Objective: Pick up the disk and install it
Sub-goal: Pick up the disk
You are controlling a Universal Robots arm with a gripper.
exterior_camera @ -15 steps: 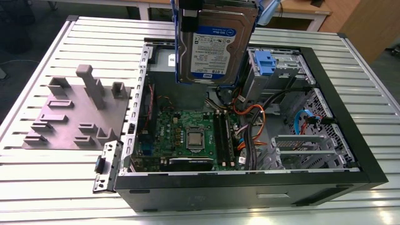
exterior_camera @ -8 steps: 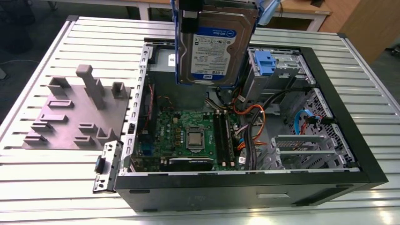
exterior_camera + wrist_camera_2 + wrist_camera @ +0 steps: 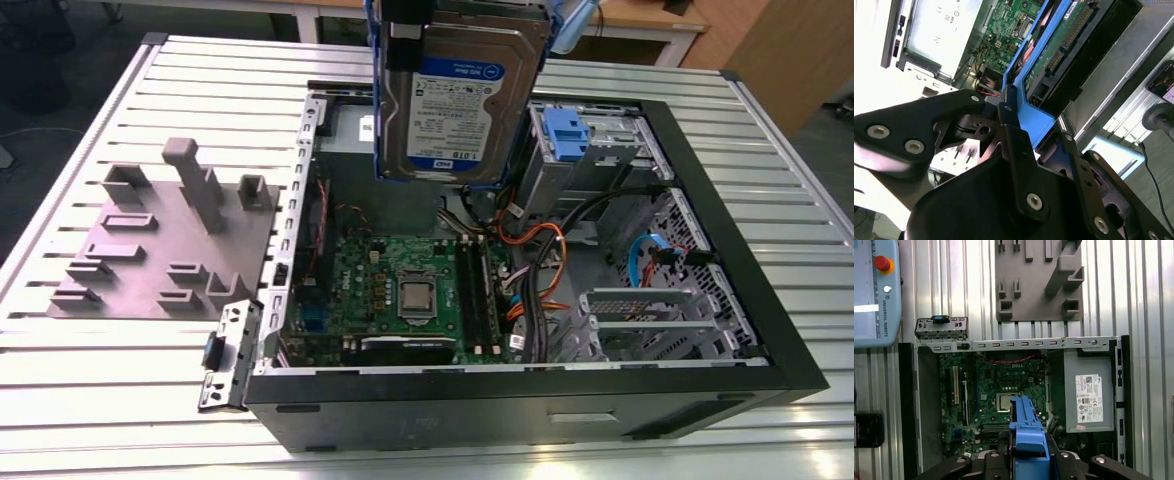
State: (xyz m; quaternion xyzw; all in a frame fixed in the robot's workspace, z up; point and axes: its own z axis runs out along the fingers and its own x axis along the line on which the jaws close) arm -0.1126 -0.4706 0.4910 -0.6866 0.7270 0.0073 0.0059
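The disk [image 3: 461,90], a silver hard drive with a white-and-blue label and a blue carrier frame, hangs upright above the back of the open computer case [image 3: 787,370]. It is clear of the case and touches nothing below. In the second wrist view my gripper [image 3: 1013,111] is shut on the blue carrier edge of the disk [image 3: 1079,45], whose green circuit side and connector show. In the first wrist view the disk's blue carrier [image 3: 1026,432] stands edge-on between my black fingers [image 3: 991,456], over the motherboard [image 3: 999,390].
A metal drive cage with a small blue tab [image 3: 567,135] sits at the case's back right, with loose cables [image 3: 534,250] beside it. A grey box with a white sticker [image 3: 1089,395] fills one corner. A grey fixture plate [image 3: 160,240] lies left of the case on the slatted table [image 3: 80,400].
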